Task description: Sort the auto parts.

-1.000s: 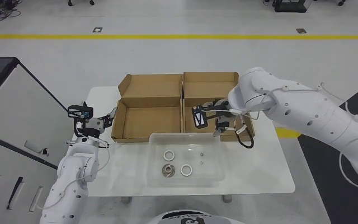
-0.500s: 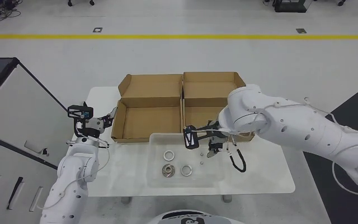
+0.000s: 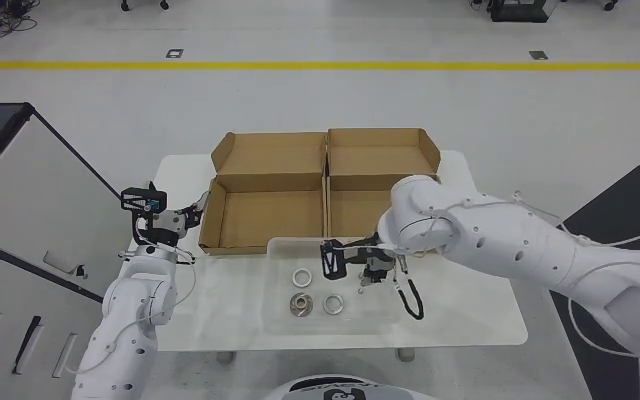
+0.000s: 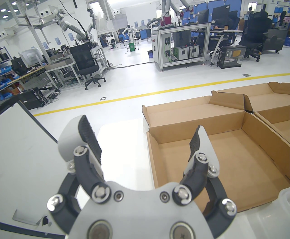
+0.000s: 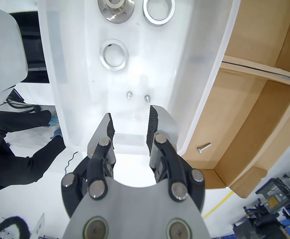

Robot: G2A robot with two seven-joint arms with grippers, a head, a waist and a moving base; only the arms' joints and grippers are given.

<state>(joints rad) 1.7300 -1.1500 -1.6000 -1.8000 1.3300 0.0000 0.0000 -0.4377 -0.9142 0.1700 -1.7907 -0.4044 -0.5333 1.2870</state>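
Note:
A clear plastic tray (image 3: 385,312) sits at the table's front and holds two metal rings (image 3: 300,276) (image 3: 333,302), a flanged hub (image 3: 300,304) and two small bolts. In the right wrist view the bolts (image 5: 129,94) (image 5: 147,97) lie just beyond my right gripper (image 5: 131,115), which is open and empty above the tray floor (image 5: 74,95). The rings (image 5: 113,55) (image 5: 158,12) and the hub (image 5: 116,8) lie farther off. One bolt (image 5: 204,147) lies in the right cardboard box (image 5: 235,117). My left gripper (image 4: 142,133) is open and empty beside the left cardboard box (image 4: 215,158).
Two open cardboard boxes (image 3: 265,215) (image 3: 350,205) stand side by side behind the tray, flaps raised toward the back. The left box holds nothing visible. The right arm (image 3: 480,235) spans the right side of the table. Bare tabletop (image 3: 470,310) lies right of the tray.
The right arm has swung from above the right box toward the front and left, bringing its open gripper down over the tray. The left arm has not moved.

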